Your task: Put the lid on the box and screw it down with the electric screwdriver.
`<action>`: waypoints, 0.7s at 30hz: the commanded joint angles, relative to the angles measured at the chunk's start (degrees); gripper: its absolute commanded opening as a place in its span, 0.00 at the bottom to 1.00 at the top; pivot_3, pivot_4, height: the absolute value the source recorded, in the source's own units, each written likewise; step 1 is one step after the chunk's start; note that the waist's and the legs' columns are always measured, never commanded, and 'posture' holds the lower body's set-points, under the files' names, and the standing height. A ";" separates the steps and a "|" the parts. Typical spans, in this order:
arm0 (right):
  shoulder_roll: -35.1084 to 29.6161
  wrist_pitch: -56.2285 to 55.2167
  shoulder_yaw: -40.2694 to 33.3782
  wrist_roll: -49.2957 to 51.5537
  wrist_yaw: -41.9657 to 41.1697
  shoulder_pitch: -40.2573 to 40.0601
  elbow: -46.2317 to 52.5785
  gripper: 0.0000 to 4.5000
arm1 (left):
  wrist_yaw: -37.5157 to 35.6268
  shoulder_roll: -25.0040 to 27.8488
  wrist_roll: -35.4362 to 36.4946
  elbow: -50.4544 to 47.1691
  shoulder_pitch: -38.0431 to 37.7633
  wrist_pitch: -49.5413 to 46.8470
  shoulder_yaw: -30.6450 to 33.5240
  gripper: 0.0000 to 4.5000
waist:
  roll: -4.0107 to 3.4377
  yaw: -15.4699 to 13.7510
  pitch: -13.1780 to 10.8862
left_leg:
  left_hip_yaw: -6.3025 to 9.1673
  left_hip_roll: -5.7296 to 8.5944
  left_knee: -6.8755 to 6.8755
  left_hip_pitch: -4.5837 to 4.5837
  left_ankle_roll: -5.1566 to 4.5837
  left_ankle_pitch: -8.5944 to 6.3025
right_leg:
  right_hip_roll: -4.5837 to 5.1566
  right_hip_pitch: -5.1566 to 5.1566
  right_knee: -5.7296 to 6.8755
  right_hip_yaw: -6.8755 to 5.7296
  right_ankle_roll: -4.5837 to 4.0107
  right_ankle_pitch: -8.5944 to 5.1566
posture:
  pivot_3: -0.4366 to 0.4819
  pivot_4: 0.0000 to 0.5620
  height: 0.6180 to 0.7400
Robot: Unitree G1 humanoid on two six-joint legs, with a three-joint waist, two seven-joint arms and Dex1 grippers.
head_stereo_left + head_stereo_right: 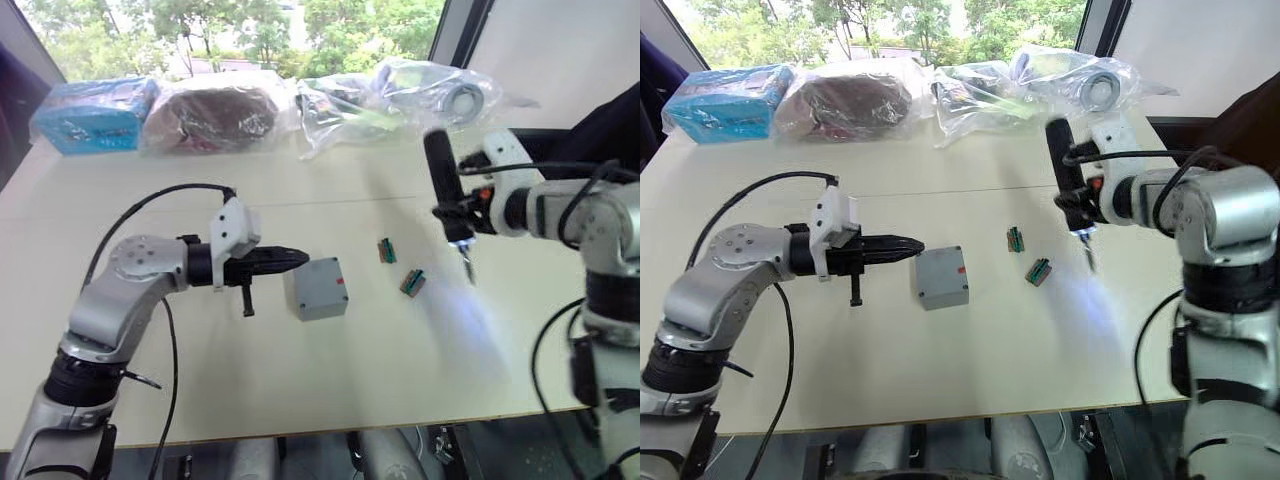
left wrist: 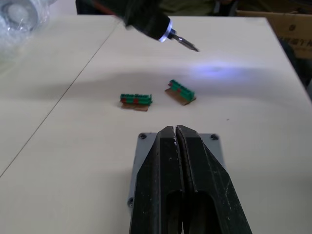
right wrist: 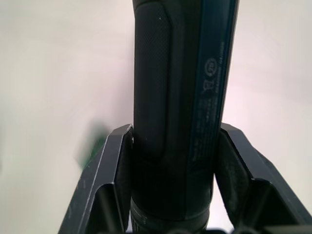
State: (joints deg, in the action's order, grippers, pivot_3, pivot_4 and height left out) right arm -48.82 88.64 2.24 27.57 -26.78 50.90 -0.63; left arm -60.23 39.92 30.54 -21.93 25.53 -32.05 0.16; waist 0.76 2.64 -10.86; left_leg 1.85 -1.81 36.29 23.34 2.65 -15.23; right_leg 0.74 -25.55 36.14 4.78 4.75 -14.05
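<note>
Fingers of right gripper (image 3: 170, 185) clamp the electric screwdriver (image 1: 445, 188) upright, well right of the box (image 1: 316, 288); left gripper (image 1: 292, 260) closed, empty, above it.

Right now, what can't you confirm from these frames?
- Small grey square plastic box: in the left wrist view the shut left gripper covers its middle; head views are too small to show a lid seam.
- Black cylindrical electric screwdriver: bit tip is blurred; the right wrist view cuts it off, with the right gripper clamped around it.
- Two small green-brown pieces: too small to identify.
</note>
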 commanded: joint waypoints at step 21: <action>-1.12 -14.53 10.01 -7.88 -10.99 1.67 -16.81 1.00 | 3.28 5.30 9.20 -5.87 -0.67 -6.32 5.51 0.00 | 0.08 0.89 -0.20 | -0.01 0.02 1.18 -0.02 0.01 0.01 | -0.02 0.55 0.04 0.08 0.16 0.32 | 0.48 0.27 1.00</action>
State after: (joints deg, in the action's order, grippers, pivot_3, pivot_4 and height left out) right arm -47.06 76.95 13.35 20.46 -35.40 52.07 -19.50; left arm -57.60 44.13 38.30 -26.09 25.08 -37.60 3.51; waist 0.84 3.53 -11.06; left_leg 1.84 -1.79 37.47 23.32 2.66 -15.21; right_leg 0.72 -25.01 36.18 4.87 4.92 -13.72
